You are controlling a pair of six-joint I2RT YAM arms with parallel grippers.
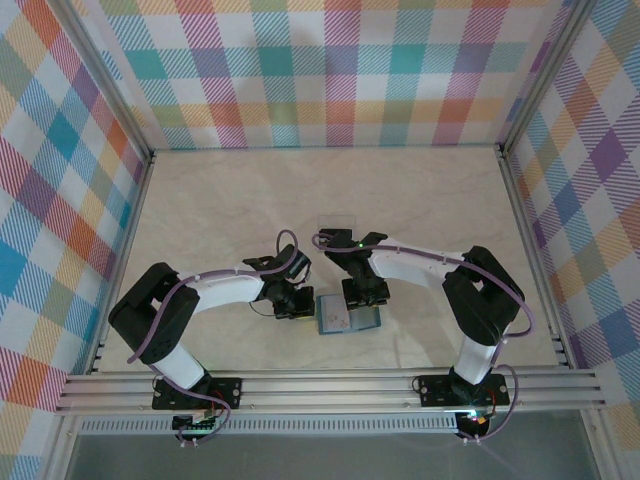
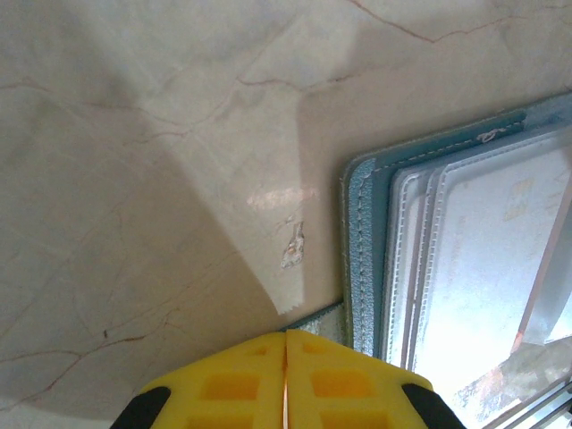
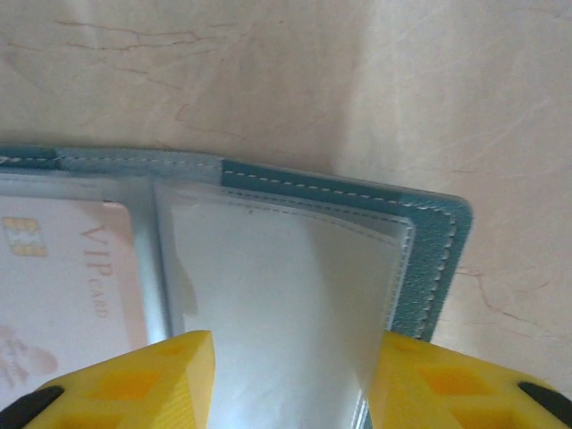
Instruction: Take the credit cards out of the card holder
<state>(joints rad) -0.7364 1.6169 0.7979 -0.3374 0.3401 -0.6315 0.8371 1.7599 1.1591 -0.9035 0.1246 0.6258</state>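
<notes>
The teal card holder (image 1: pixel 336 318) lies open on the table between my two grippers. A pale pink credit card (image 3: pixel 71 277) marked VIP sits in its left clear pocket. My right gripper (image 3: pixel 293 347) straddles the holder's right half, its yellow fingers (image 3: pixel 152 380) parted above a white sheet (image 3: pixel 286 277) there. Whether that sheet is a card or a pocket leaf I cannot tell. My left gripper (image 2: pixel 286 335) is shut, its tips resting at the corner of the holder's teal edge (image 2: pixel 362 259), with nothing between them.
A clear plastic rectangle (image 1: pixel 336 220) lies on the marble table (image 1: pixel 420 190) just beyond the grippers. Checked walls (image 1: pixel 320 70) close in the back and both sides. A metal rail (image 1: pixel 330 385) runs along the near edge.
</notes>
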